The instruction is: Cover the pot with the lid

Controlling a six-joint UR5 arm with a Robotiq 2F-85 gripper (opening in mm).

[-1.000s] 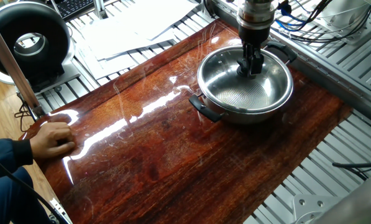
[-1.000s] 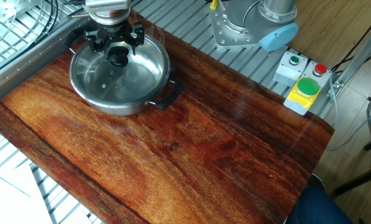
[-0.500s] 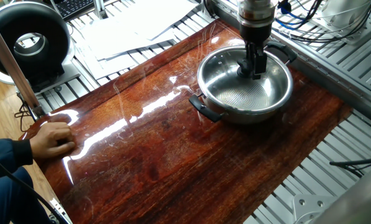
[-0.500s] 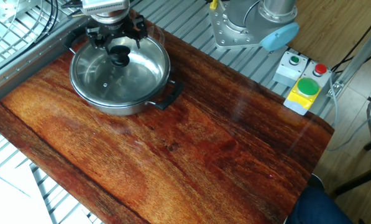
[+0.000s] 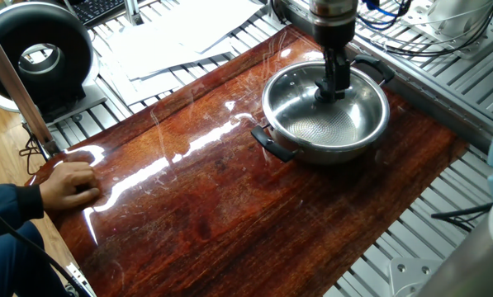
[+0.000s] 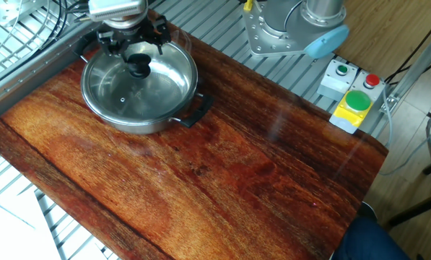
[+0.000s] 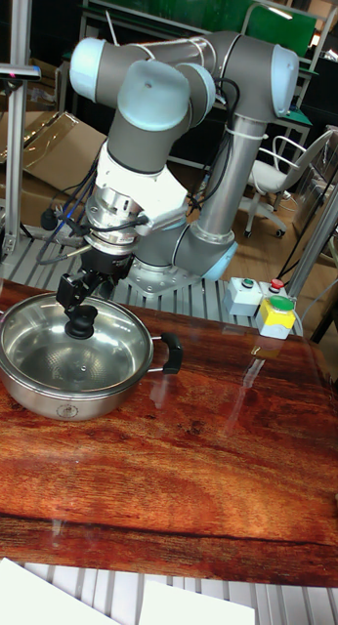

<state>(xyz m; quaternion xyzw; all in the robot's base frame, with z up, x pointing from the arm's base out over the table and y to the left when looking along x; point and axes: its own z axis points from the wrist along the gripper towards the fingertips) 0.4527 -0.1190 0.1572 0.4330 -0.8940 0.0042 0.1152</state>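
Hand pointing down — fingers spread apart.

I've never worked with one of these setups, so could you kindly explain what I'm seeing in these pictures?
This is a robot arm bolted beside a polished wooden table. At its tip sits a gripper, a two-fingered claw. All three pictures show one moment: two cameras look down on the table from different sides, and the tall one faces the robot from the front. On the table stands a shallow steel pot with black side handles. A clear glass lid already lies on it; you see the dotted bottom through the glass. The gripper is just above the lid's black knob, fingers apart, holding nothing. Behind the table sits a box of buttons. A person's hand rests on the table's edge.
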